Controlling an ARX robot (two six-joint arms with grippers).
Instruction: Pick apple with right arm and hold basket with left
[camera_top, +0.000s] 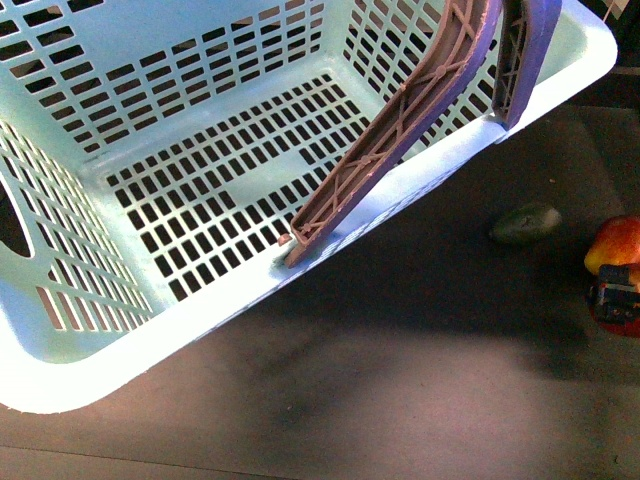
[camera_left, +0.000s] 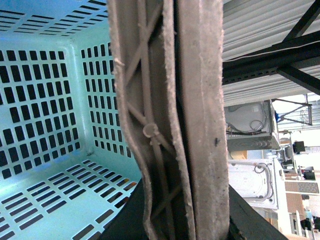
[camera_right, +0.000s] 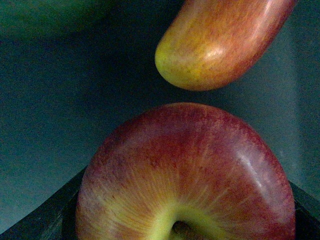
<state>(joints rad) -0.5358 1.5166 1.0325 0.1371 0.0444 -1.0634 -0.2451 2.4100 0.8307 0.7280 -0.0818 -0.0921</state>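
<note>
A dark worktop is catching a pale glare; beyond, black beams are crossing a corrugated roof (white cabinets standing below).

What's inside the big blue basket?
Nothing shows on the basket's slotted floor. Its brownish handles cover a strip, and part lies outside the picture.

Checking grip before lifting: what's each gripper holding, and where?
The left gripper seems to clamp the basket by its handles. The apple sits between the right gripper fingers; whether it's squeezed can't be told.
</note>
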